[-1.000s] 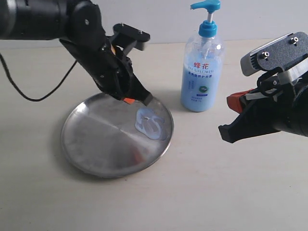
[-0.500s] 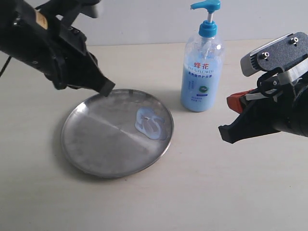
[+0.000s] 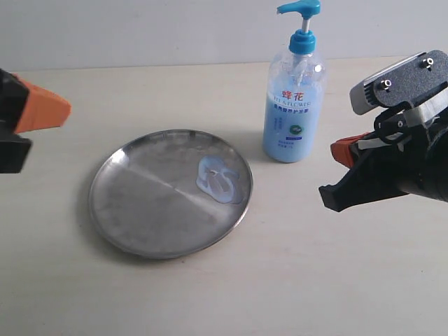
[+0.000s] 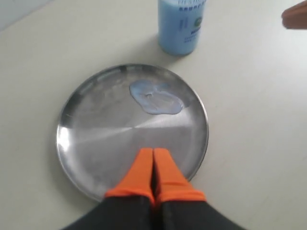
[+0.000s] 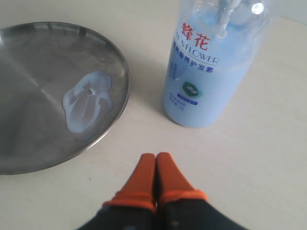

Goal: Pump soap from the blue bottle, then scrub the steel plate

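The steel plate (image 3: 133,210) lies flat on the table, left of centre. A smeared blob of pale blue soap (image 3: 220,180) sits near its rim on the side towards the blue bottle (image 3: 294,105). The bottle stands upright just beyond the plate, pump head up. My left gripper (image 3: 64,108) is at the far left edge, off the plate, its orange fingers shut and empty. In the left wrist view this gripper (image 4: 153,151) hangs over the plate (image 4: 96,134), with the soap (image 4: 156,97) ahead. My right gripper (image 3: 341,150) hovers right of the bottle. It (image 5: 156,155) is shut and empty, above bare table before the bottle (image 5: 211,72).
The beige tabletop (image 3: 294,280) runs all round the plate and bottle. A pale wall (image 3: 175,28) closes the back. The right arm's black body and grey camera mount (image 3: 399,80) fill the right side.
My left arm has pulled back from the plate's far rim, up and to the far left edge. The soap smear, plate, bottle and right arm stay as they were.
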{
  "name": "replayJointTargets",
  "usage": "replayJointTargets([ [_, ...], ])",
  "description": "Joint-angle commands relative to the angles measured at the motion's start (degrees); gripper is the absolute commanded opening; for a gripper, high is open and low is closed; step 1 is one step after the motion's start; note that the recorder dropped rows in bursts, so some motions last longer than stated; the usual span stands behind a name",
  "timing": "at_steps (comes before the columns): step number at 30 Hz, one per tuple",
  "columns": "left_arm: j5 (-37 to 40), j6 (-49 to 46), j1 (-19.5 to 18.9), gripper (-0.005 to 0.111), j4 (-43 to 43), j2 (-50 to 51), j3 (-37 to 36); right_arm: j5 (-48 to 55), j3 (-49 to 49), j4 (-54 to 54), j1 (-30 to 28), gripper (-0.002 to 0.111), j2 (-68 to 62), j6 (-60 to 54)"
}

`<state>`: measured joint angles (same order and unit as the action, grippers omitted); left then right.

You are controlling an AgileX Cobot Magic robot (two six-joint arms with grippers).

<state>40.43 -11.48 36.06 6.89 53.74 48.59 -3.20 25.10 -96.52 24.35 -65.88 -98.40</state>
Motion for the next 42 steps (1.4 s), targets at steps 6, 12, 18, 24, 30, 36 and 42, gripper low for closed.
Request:
replayJointTargets([
  [6, -1.33, 0.01, -0.11, 0.0, 0.77, -20.54, -6.84, -0.05, -0.35, 1.22, -0.02, 0.0, 0.38, -0.49],
  [12, -1.82, 0.7, -0.11, 0.0, 0.87, -32.35, -11.91, -0.05, -0.35, 1.19, -0.02, 0.0, 0.5, -0.49],
  [18, -4.86, 1.46, -0.11, 0.0, 0.87, -41.84, -17.32, 0.86, -0.01, 1.06, -0.02, 0.0, 1.02, -0.38],
  [24, -8.94, 1.46, -0.11, 0.0, 0.87, -49.34, -22.03, 5.45, -0.01, -3.05, -0.02, 0.0, 5.98, -0.26],
  [30, -10.5, 1.46, -0.11, 0.0, 0.87, -53.74, -24.37, 10.59, -0.01, -3.43, -0.02, 0.0, 12.74, 2.03],
  [36, -10.41, 1.7, -0.11, 0.0, 0.87, -53.74, -24.6, 17.04, -0.01, 10.0, -0.02, 0.0, 17.76, 16.4],
  [42, -10.28, 2.46, -0.11, 0.0, 1.07, -53.74, -24.6, 38.23, 6.45, 46.0, -0.02, 0.0, 18.21, 53.2],
])
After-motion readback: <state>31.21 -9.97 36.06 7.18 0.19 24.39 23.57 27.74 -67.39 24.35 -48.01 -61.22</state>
